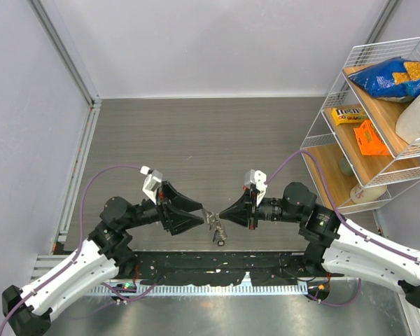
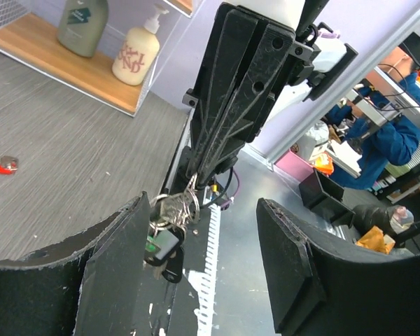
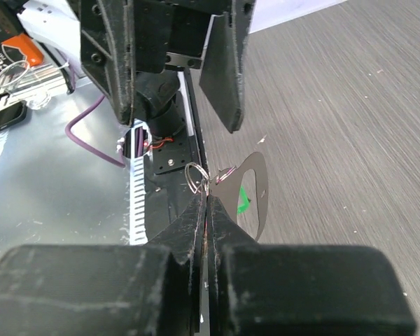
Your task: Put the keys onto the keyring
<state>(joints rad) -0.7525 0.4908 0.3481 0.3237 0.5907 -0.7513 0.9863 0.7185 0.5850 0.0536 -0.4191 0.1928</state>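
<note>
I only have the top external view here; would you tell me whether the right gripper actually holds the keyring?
Observer: Yes, the right wrist view shows the right gripper shut on the keyring, pinched at its fingertips.
Operator: Thank you. Is the left gripper gripping anything?
Observer: No, the left gripper is open; a green-headed key hangs below the ring, beside one finger.
Operator: Are any keys loose?
Observer: A red-headed key lies on the table.
</note>
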